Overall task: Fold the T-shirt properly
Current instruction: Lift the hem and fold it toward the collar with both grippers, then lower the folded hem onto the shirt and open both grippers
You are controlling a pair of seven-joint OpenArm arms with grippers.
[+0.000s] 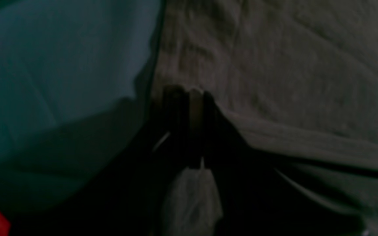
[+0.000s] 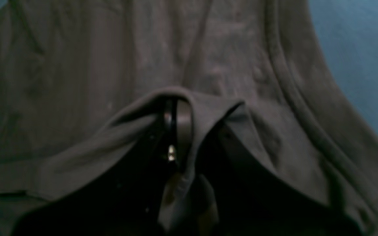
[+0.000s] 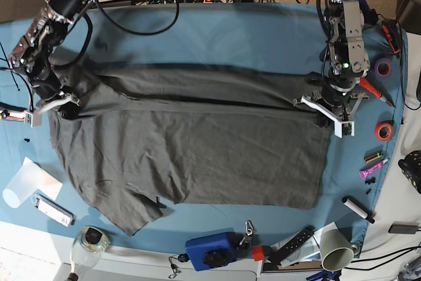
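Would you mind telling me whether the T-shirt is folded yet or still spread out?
Partly folded: the T-shirt lies mostly spread on the blue table cloth, its far edge doubled over in one long fold between the arms.

Clutter lines near edge (image 3: 217, 249) & tape rolls (image 3: 383, 130); cloth centre open.

Right tool (image 2: 176, 131) at lower centre was closed on a raised fold of the T-shirt (image 2: 110, 65); blue table (image 2: 356, 49) showed upper right.

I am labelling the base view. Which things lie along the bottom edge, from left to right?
White paper cup → glass jar → blue box → black remote → grey cup.
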